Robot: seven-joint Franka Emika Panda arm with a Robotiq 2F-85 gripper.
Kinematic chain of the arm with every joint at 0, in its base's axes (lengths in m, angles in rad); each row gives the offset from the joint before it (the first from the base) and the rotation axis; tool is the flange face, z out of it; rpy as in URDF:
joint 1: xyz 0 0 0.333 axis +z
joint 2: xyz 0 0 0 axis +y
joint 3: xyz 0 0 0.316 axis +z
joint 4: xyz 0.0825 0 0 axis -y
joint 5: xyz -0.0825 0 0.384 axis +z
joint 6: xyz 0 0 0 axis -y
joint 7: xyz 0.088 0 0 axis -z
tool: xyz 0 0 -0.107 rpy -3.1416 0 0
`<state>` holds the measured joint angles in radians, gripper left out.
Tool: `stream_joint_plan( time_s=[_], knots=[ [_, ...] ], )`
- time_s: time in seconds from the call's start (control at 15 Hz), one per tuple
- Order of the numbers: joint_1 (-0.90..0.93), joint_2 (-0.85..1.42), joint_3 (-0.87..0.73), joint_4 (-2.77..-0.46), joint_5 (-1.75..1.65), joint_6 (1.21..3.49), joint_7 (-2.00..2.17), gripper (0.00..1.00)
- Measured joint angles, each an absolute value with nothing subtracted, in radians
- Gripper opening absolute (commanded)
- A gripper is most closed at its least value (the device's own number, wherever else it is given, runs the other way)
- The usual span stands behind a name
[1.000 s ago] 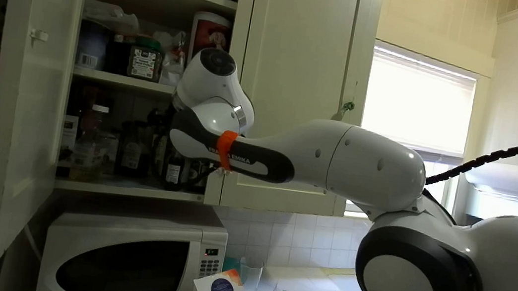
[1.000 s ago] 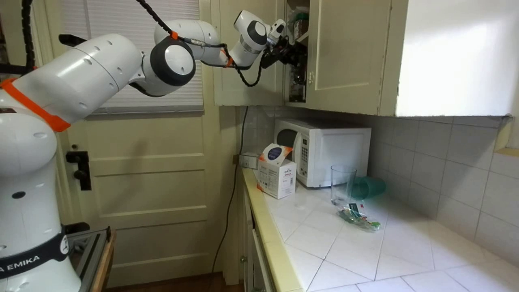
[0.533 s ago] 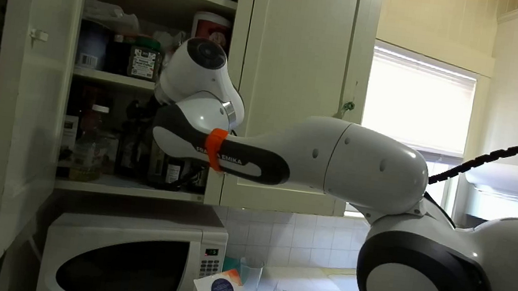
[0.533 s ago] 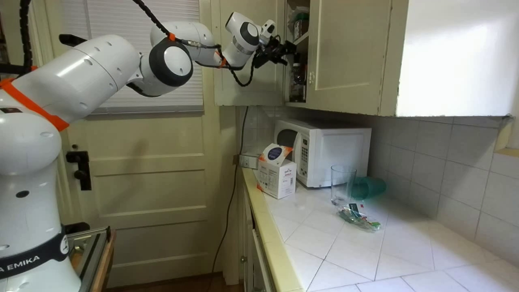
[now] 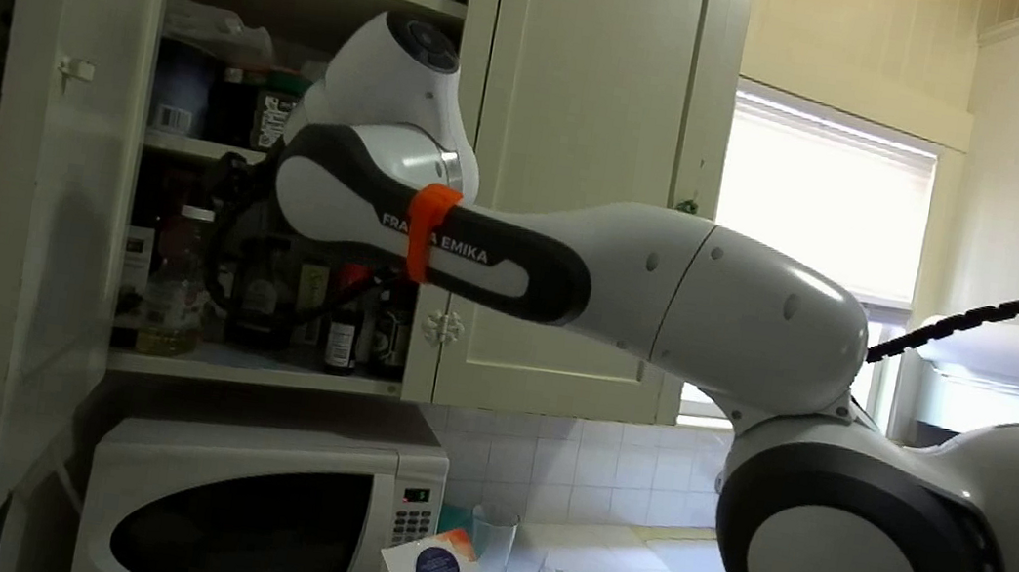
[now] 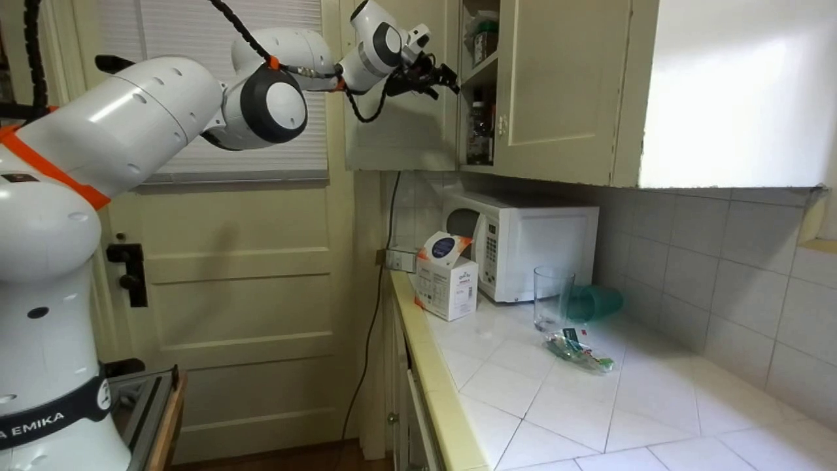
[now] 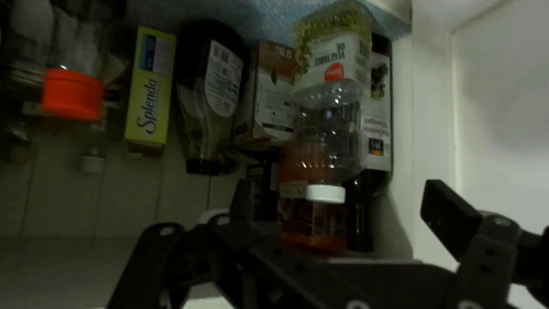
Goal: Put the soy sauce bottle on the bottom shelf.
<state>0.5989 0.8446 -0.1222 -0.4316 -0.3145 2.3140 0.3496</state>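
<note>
The soy sauce bottle (image 5: pixel 344 333), dark with a red cap, stands upright near the front of the bottom shelf (image 5: pixel 261 377) in an exterior view. Its red cap (image 7: pixel 73 94) shows large at the left of the wrist view, which is upside down. The bottom shelf also shows in an exterior view (image 6: pixel 477 169); its blue surface is at the top of the wrist view (image 7: pixel 266 17). My gripper (image 6: pixel 444 86) is just outside the cupboard opening, above the bottle's level. In the wrist view my gripper (image 7: pixel 341 201) is open and empty, fingers wide apart, apart from the bottle.
On the bottom shelf also stand a vegetable oil bottle (image 7: pixel 339 56), a Splenda box (image 7: pixel 150 86) and several dark bottles. The middle shelf (image 5: pixel 203 149) is just above. The open cupboard door (image 5: pixel 68 198) flanks the left. The microwave (image 5: pixel 254 508) stands below.
The gripper has drawn back out of the cupboard and risen a little, shifting left in an exterior view. The red cap of the soy sauce bottle has come into view; the bottle stays standing.
</note>
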Motion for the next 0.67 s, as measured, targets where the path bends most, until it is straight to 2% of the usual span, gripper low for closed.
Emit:
stream_joint_plan(
  time_s=[0.2,0.67],
  knots=[
    [0.590,0.801,-0.125,-0.431,-0.313,2.151,0.348,1.00],
    [0.586,0.786,-0.119,-0.432,-0.311,2.075,0.318,1.00]
  ],
)
